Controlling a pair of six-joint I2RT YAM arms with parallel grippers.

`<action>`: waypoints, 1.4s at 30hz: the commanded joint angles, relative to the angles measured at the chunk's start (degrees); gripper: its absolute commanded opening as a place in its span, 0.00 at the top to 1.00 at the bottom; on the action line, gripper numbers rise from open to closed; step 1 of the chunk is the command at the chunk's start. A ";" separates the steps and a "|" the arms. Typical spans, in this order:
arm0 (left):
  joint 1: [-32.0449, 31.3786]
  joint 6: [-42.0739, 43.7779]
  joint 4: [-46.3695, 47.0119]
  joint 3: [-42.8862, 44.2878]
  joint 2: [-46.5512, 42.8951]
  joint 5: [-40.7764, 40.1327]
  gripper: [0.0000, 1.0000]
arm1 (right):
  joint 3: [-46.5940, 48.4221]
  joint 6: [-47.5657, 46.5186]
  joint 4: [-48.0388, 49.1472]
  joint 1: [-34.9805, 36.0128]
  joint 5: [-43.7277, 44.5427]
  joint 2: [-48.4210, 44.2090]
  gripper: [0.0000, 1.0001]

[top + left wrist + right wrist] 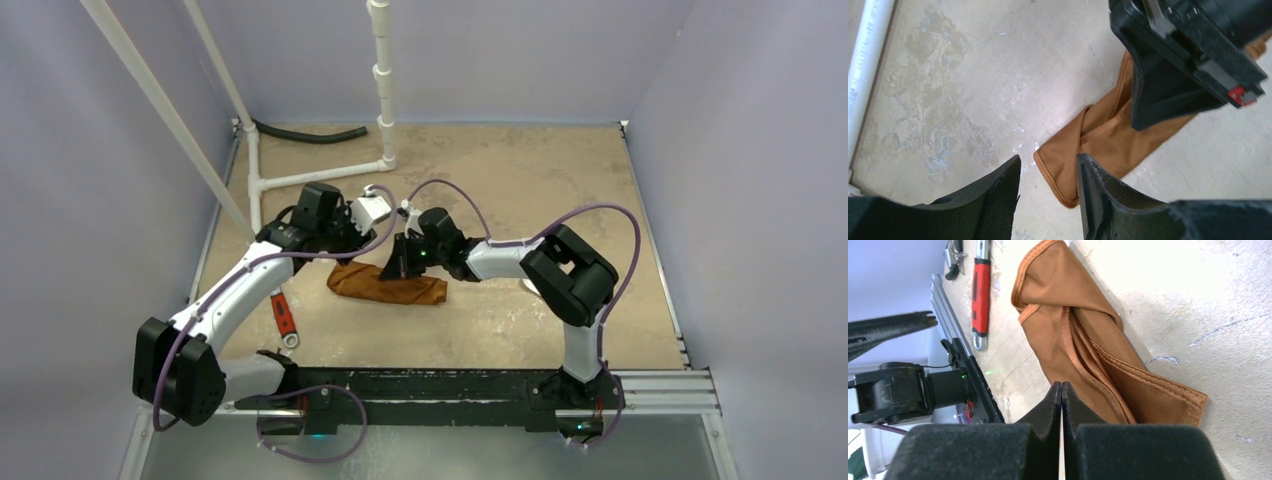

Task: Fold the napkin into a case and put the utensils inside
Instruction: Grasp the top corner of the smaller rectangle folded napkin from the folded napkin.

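The rust-orange napkin point(388, 285) lies on the table as a long narrow folded case point(1083, 330), its layers loose and twisted along one side. My left gripper point(348, 248) hangs over its left end, open. In the left wrist view the hemmed end point(1068, 170) lies below the gap point(1048, 167), partly under the right finger point(1098, 185). My right gripper point(397, 262) is shut above the cloth's long edge point(1062, 386), with nothing showing between its fingers. It also fills the upper right of the left wrist view point(1188, 55). The utensils are out of view.
A red-handled tool point(283, 312) lies left of the napkin near the left arm, and small black pliers point(953, 255) lie past its handle point(980, 290). White pipes point(300, 180) and a black hose point(300, 133) sit at the back left. A black rail point(420, 385) runs along the near edge.
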 commanded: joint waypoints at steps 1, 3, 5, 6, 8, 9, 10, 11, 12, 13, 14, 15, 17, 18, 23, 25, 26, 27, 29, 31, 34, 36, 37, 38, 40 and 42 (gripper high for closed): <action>3.38 4.67 -6.76 1.62 -3.00 7.73 0.55 | 2.38 3.25 1.22 0.01 -0.68 -3.44 1.00; 5.54 7.24 -8.07 1.08 -4.07 10.43 0.55 | 3.47 4.40 1.74 0.75 -0.51 -3.20 1.00; 7.02 10.50 -8.56 -0.63 -5.65 12.43 0.55 | 5.15 5.45 2.94 1.67 -0.50 -2.20 1.00; 7.45 12.73 -8.85 -1.60 -6.44 13.02 0.54 | 5.74 5.96 3.94 2.06 -0.45 -1.53 1.00; 8.01 17.41 -9.19 -3.55 -7.70 13.77 0.53 | 7.02 6.87 6.28 2.75 -0.73 0.29 1.00; 8.13 19.85 -9.34 -4.43 -8.12 13.93 0.53 | 7.51 7.20 7.39 3.01 -0.83 1.24 1.00; 8.15 22.53 -9.38 -5.38 -8.42 14.05 0.53 | 8.24 7.32 8.14 3.09 -0.72 2.25 1.00; 8.14 25.13 -9.34 -6.30 -8.80 14.27 0.53 | 8.63 7.57 9.22 3.15 -0.64 3.28 1.00; 8.09 27.81 -9.44 -7.23 -9.23 14.47 0.52 | 8.80 7.90 10.70 3.15 -0.57 4.08 1.00; 8.14 30.59 -9.49 -8.27 -9.68 14.66 0.52 | 8.79 8.42 12.10 3.13 -0.47 5.00 1.00; 8.15 32.84 -9.33 -9.71 -10.45 14.62 0.51 | 8.81 8.94 13.32 3.10 -0.49 5.96 1.00; 8.08 35.12 -9.29 -10.65 -11.11 14.65 0.51 | 8.82 9.45 14.40 3.15 -0.71 6.92 1.00; 8.14 39.99 -9.41 -12.53 -12.35 14.91 0.47 | 8.88 10.10 15.87 3.15 -0.79 8.76 1.00; 8.10 42.35 -9.13 -13.65 -12.98 14.96 0.46 | 8.93 10.05 16.20 3.15 -0.65 9.65 1.00; 8.15 55.00 -6.70 -20.17 -16.49 14.03 0.45 | 9.22 10.65 18.75 3.07 -2.12 13.30 1.00; 8.10 57.49 -4.35 -22.11 -17.95 13.32 0.45 | 9.02 10.73 19.29 3.15 -3.12 13.21 1.00; 8.12 57.93 -3.49 -22.76 -18.42 13.03 0.45 | 8.46 10.85 19.78 3.15 -3.48 12.62 1.00; 8.14 58.72 -3.19 -23.02 -18.71 12.87 0.45 | 7.87 10.85 20.19 3.14 -3.92 11.90 1.00; 8.12 58.48 -2.27 -23.34 -18.99 12.56 0.45 | 6.86 10.98 20.54 2.91 -4.80 10.58 1.00; 8.15 58.54 -1.18 -24.26 -19.73 12.18 0.35 | 6.51 11.13 21.09 2.69 -5.45 9.50 1.00; 8.13 60.10 0.31 -27.11 -21.80 11.56 0.34 | 7.76 11.56 21.72 2.59 -6.03 9.08 1.00; 8.10 60.38 2.02 -28.59 -22.58 10.84 0.33 | 9.30 11.98 21.96 2.60 -6.27 9.86 1.00; 8.12 60.74 2.31 -29.01 -22.65 10.63 0.33 | 10.21 12.22 22.04 2.61 -6.44 10.79 1.00; 8.10 61.00 2.44 -29.24 -22.56 10.39 0.33 | 10.99 12.59 22.37 2.56 -6.49 11.60 1.00; 8.12 61.59 2.41 -29.66 -22.13 10.01 0.33 | 12.86 13.09 22.99 2.54 -6.54 13.67 1.00; 8.15 62.20 3.08 -30.36 -21.67 9.72 0.33 | 14.86 13.09 22.88 2.61 -6.05 15.96 1.00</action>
